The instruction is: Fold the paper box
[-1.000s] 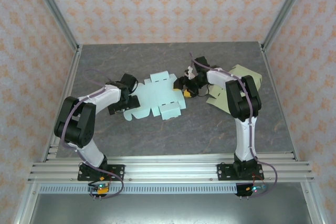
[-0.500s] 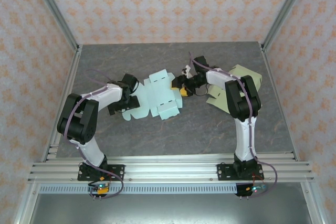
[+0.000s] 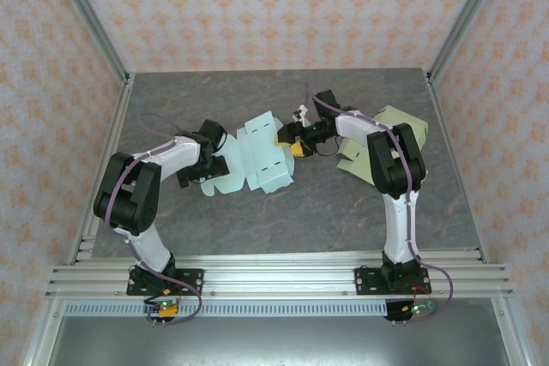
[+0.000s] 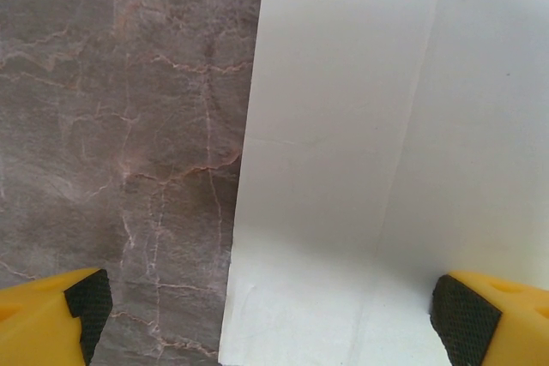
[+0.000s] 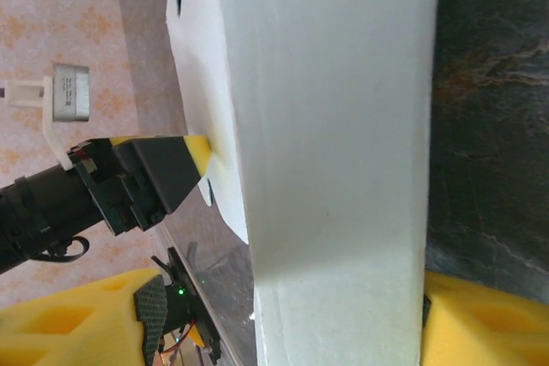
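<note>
One paper box [image 3: 257, 160] (flap [image 5: 334, 126] upright, right wrist)

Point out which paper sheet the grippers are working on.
The pale blue sheet mid-table, with the left gripper at its left edge and the right gripper at its right. The yellowish sheet lies apart, beyond the right arm.

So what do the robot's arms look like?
The left arm and right arm are chunky white tubes with black joints, and thin purple cables loop along them. The left tool and right tool have yellow fingers with bumpy black pads.
</note>
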You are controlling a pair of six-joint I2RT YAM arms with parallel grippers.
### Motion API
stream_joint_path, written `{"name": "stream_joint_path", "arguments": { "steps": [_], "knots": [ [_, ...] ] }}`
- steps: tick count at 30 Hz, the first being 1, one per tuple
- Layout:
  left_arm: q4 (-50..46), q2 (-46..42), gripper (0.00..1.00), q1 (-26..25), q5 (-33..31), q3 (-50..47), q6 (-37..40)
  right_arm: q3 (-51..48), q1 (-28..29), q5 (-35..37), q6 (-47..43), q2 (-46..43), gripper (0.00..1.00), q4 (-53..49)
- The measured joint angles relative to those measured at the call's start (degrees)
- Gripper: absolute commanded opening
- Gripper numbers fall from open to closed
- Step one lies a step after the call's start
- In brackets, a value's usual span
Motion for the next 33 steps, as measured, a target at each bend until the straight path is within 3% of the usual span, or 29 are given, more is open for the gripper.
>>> {"name": "stream_joint_path", "arguments": {
  "steps": [15, 19, 23, 28, 33],
  "knots": [
    [0.28, 0.0, 1.0, 0.0, 1.44, 0.0, -0.7, 1.66, -1.49, -4.85, -3.61, -0.02, 0.68, -2.34],
    [0.39, 0.11, 1.0, 0.0, 1.92, 0.0, -0.98, 1.66, -2.03, -5.29, -4.44, -0.02, 0.63, -3.26],
    [0.76, 0.22, 1.0, 0.0, 2.8, 0.0, -1.11, 1.66, -1.99, -5.27, -4.96, -0.02, 0.51, -3.39],
    [1.05, 0.5, 1.0, 0.0, 3.87, 0.2, -1.29, 1.81, -1.2, -4.02, -4.63, -0.02, 0.21, -3.34],
    [0.13, 0.35, 1.0, 0.0, 4.7, 1.29, -1.36, 2.54, -0.22, -1.33, -5.55, -0.02, 0.03, -3.8]
  ]
}}
